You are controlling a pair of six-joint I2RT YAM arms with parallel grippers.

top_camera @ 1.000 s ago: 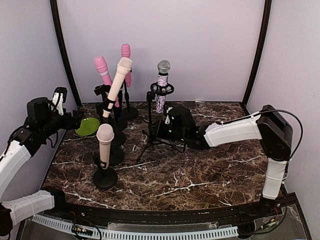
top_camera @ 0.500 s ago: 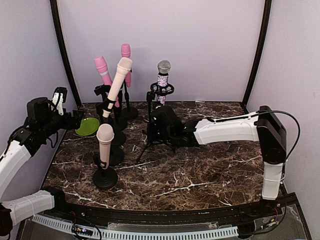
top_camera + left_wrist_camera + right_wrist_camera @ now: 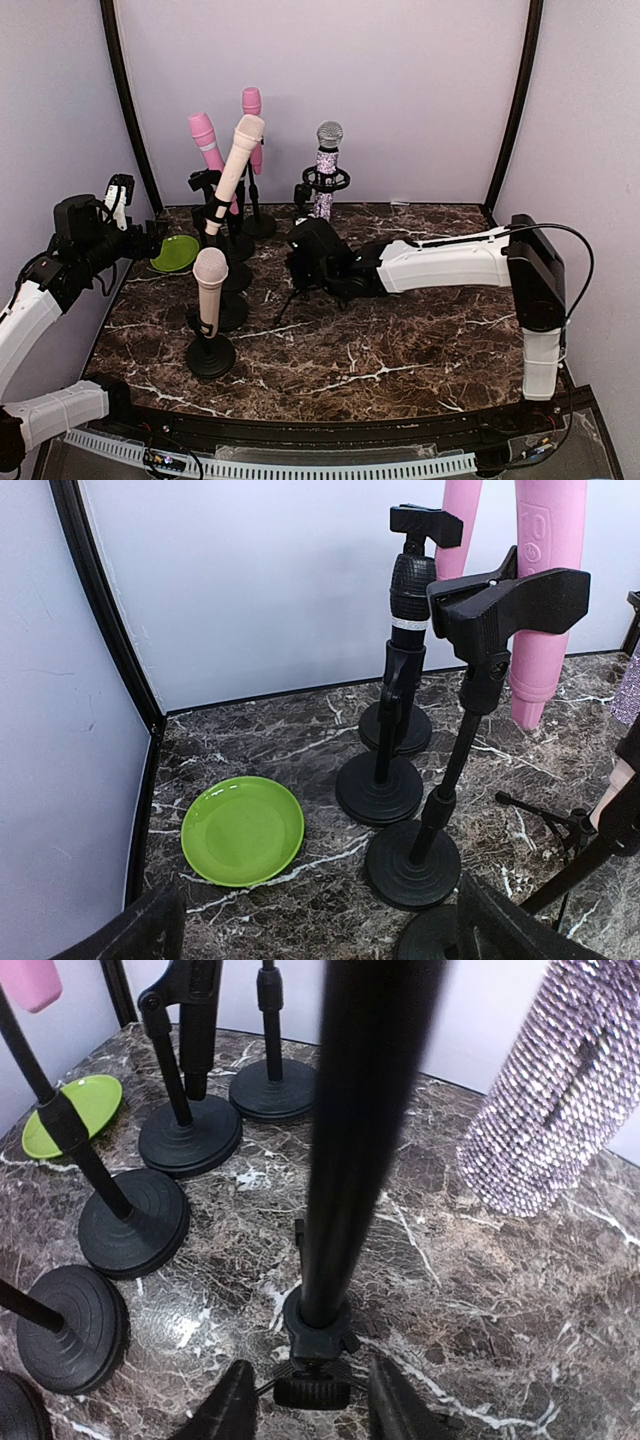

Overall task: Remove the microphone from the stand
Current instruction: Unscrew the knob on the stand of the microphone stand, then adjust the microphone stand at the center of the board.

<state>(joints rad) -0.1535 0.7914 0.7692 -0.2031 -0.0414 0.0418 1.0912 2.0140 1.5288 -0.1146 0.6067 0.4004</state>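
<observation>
The tabletop point(image 3: 400, 350) is polished dark marble with white veins. The microphone point(image 3: 555, 1110) glitters with rough silver-lilac sequins; its stand point(image 3: 360, 1140) is matt black. At ten o'clock, the green plate point(image 3: 243, 829) looks smooth and glossy.

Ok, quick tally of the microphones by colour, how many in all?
Pink: 2, left pink microphone and rear pink microphone
Cream: 2, tall cream microphone and front cream microphone
Silver glitter: 1, glitter microphone
Total: 5
</observation>
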